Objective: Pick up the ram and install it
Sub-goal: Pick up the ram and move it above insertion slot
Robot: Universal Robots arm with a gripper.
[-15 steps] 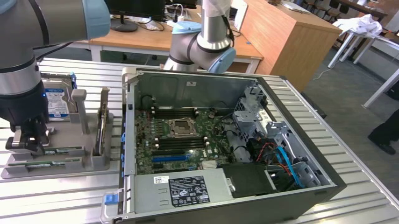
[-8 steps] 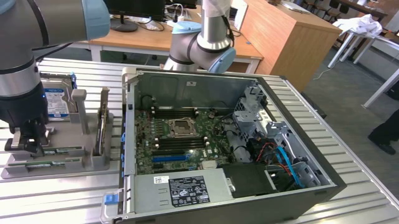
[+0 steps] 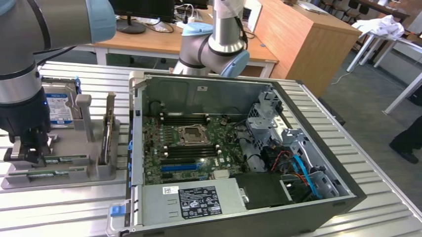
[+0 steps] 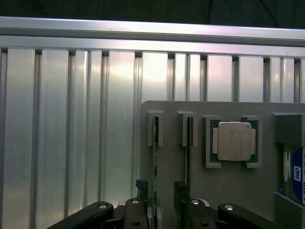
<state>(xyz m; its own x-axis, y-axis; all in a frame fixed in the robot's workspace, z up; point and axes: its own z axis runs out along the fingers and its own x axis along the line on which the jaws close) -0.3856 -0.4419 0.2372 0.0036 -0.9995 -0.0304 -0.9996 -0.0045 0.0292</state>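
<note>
Ram (image 4: 155, 152) stands edge-up in the holder (image 4: 228, 191), at nine o'clock from the case (image 3: 197, 96) in the exterior view, straddled by the wide-open, empty claw (image 4: 160, 193), which should, I judge, sit centred so neither finger nudges the neighbouring stick (image 4: 189, 152).

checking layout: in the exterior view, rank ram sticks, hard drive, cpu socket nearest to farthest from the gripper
1. ram sticks, in the holder beside the gripper
2. hard drive, upright at the holder's other end
3. cpu socket, inside the case, near the exterior view's middle

Shiny ribbed metal table (image 4: 57, 143) — matt grey holder (image 4: 228, 188)
</note>
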